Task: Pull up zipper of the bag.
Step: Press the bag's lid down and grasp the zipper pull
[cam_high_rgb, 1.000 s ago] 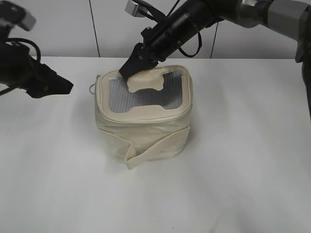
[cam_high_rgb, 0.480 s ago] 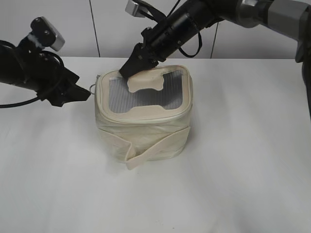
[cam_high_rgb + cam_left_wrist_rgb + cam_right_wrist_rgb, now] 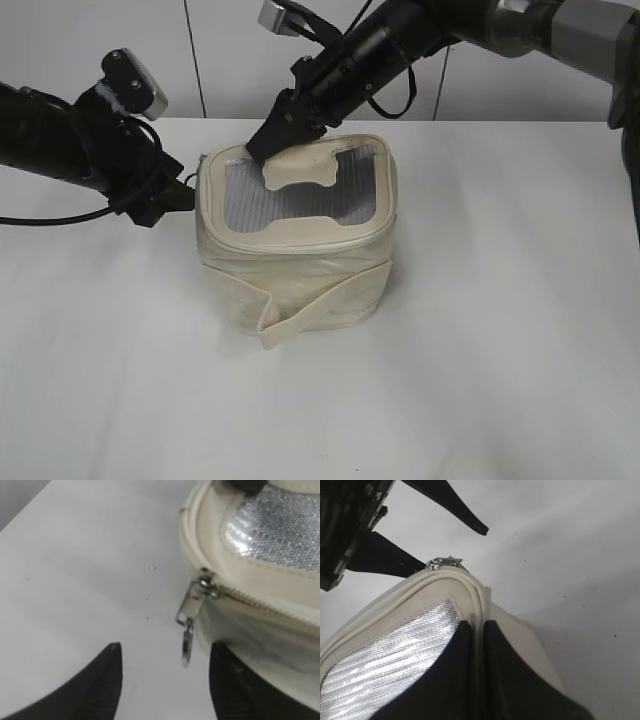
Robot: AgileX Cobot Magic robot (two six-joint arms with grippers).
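Two end effectors working: right end effector [image 3: 262,143] pinching soft bag [image 3: 296,245] rim; left end effector [image 3: 165,667] gaping, small slippery zipper [image 3: 192,611] pull dangling between fingers.

White table [image 3: 500,330], matte, w/ a few tiny dark specks seen in wrist views. 1 thing lies on it: the bag [image 3: 300,270], cream, boxy, upright, approx center, a bit toward the back edge. Its base sits flat on the top; side strap end sticks out at lower front, near the surface. Grey wall behind table.
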